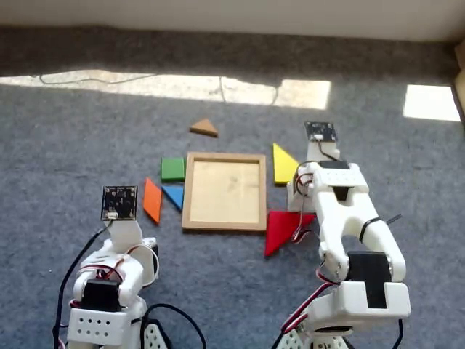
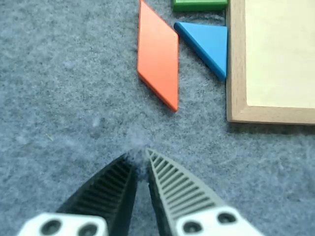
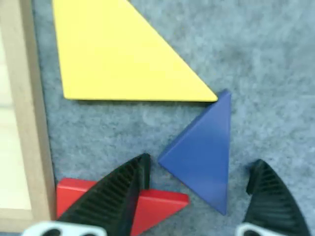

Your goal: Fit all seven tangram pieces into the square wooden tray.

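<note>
While my right tool [image 3: 202, 162] hangs spread around the flat dark-blue triangular piece [image 3: 202, 142] lying on the grey carpeted surface [image 3: 275, 49] near the empty square wooden tray [image 3: 29, 108], I judge it light, rigid, thin, best pinched across two edges; my left tool [image 2: 140, 158] sits clenched, empty.

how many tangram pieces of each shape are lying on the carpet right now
triangles: 5 (brown triangle, yellow triangle, red triangle, light blue triangle, dark blue triangle)
squares: 1 (green square)
parallelograms: 1 (orange parallelogram)
total: 7 pieces, all outside the tray
</note>
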You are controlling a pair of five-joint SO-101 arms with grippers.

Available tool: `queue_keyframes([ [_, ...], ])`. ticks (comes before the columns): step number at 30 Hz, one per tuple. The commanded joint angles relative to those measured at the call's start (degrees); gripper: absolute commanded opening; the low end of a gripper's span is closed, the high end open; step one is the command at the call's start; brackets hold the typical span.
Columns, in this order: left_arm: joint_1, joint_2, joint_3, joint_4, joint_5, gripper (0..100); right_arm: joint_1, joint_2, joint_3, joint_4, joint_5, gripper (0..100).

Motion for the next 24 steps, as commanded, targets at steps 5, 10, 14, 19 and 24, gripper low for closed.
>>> queue_keyframes([
  [5, -0.13, -1.98, 1.19, 0.26, -0.18, 0, 0.57, -0.31, -2.24, -1.19, -0.09, 27.2],
  [10, -0.13, -1.98, 1.19, 0.26, -0.18, 0, 0.57, -0.22, -2.15, -3.03, 1.23, 15.5],
  [14, -0.13, -1.98, 1.19, 0.26, -0.18, 0, 0.57, -0.48, -2.15, -2.86, 5.63, 11.9],
  [19, -0.13, -1.98, 1.19, 0.26, -0.18, 0, 0.75, -1.71, -2.15, -0.75, 5.89, 8.7],
  [24, -0.13, -1.98, 1.19, 0.26, -0.18, 0, 0.57, -9.71, -1.71, 1.8, 5.98, 8.7],
])
